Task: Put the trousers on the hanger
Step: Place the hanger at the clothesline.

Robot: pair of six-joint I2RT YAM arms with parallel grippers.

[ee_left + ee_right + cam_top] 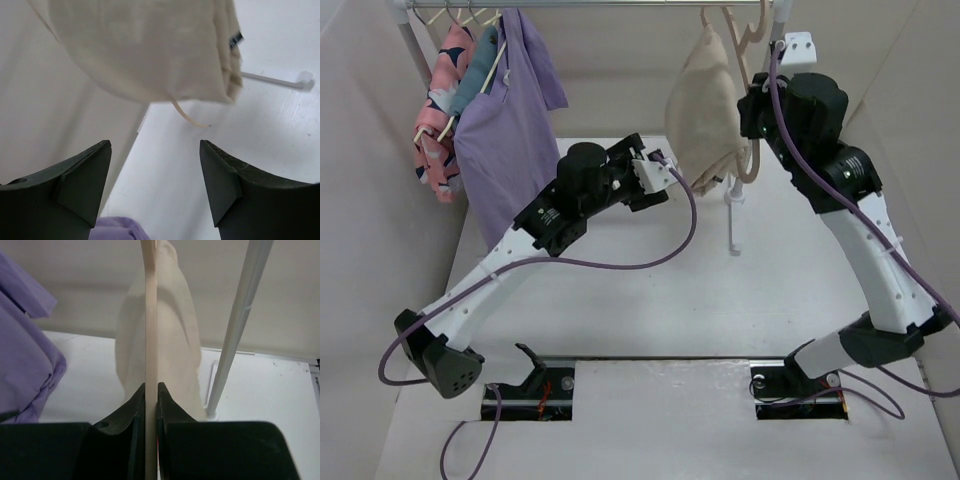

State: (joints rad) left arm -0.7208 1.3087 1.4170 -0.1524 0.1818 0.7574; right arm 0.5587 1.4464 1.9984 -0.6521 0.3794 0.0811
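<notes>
Hanging trousers (703, 110) over white table (620, 320), pale walls (360, 150)

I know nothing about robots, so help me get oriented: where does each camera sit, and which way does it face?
Top external: above and behind the robot, looking down at the table; left arm and right arm show.
Left wrist: on the left arm, facing the trousers; its open left tool shows below.
Right wrist: on the right arm, facing along the hanger that the right tool clamps.
Shared: all three show the trousers.
</notes>
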